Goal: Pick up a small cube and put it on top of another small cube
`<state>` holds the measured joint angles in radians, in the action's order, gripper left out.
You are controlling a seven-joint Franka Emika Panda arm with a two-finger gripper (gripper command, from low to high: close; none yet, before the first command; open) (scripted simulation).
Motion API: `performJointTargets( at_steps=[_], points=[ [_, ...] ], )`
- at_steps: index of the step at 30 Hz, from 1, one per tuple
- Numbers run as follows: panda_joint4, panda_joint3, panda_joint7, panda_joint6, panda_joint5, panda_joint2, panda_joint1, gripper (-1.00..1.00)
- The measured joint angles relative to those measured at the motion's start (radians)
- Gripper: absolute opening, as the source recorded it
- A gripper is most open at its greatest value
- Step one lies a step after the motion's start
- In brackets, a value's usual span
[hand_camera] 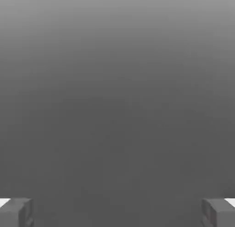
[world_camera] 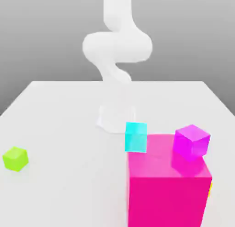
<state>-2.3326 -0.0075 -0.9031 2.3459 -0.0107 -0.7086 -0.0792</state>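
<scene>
The small lime-green cube [world_camera: 15, 158] rests on the white table [world_camera: 69, 129] near the exterior view's left edge. The small glossy magenta-violet cube [world_camera: 192, 141] sits on top of a much larger hot-pink cube [world_camera: 167, 184] at the exterior view's lower right. The white arm [world_camera: 117, 47] rises at the back of the table, far from both cubes. In the hand view my gripper [hand_camera: 117, 212] is open, its two grey fingertips [hand_camera: 16, 212] standing wide apart with nothing between them, facing plain grey background.
A small cyan cube [world_camera: 136, 137] stands on top of the hot-pink cube's far left corner. A sliver of yellow [world_camera: 209, 190] peeks out behind the big cube's right side. The arm's base [world_camera: 116, 116] stands at the table's middle back.
</scene>
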Motion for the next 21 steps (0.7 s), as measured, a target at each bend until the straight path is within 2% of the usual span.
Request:
performJointTargets(
  at_steps=[8,14,21],
  points=[
    [-0.106,-0.046,-0.333,0.150,-0.032,0.296,-0.244,0.00],
    [-0.184,-0.119,-0.567,0.260,-0.040,0.512,-0.389,0.00],
    [-0.274,-0.212,-0.774,0.388,0.043,0.769,-0.559,0.00]
  ],
)
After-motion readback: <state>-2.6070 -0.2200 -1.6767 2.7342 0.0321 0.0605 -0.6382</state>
